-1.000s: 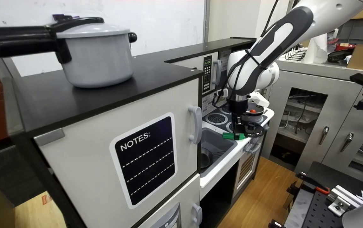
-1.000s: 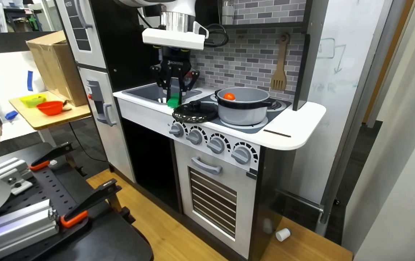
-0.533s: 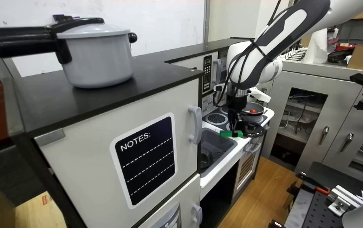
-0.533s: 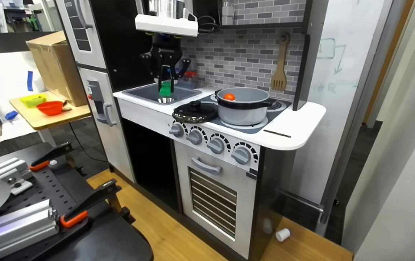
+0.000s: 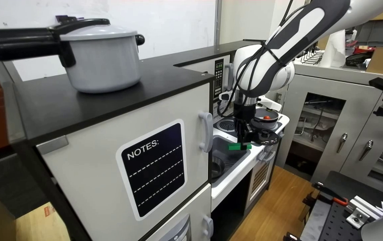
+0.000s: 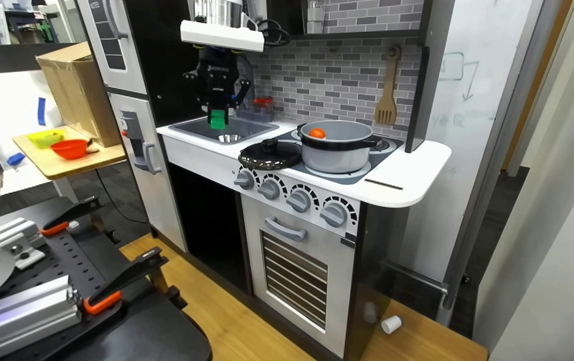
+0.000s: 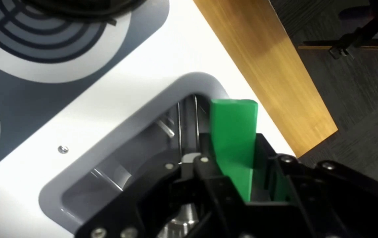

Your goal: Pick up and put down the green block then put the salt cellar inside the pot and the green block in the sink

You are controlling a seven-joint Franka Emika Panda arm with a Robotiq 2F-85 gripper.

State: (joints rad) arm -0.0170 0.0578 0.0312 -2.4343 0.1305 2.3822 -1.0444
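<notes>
Pinching the green block above toy-kitchen sink with Robotiq gripper | step, likely: sink placement | next: lower it well inside, then release

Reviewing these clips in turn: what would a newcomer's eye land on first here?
Most likely the bright green block, held in the gripper over the sink. Next might come the big grey lidded pot with its long black handle, set on the dark cabinet top in an exterior view. A small orange-red round item also stands out, inside the open grey pot on the stovetop.
</notes>
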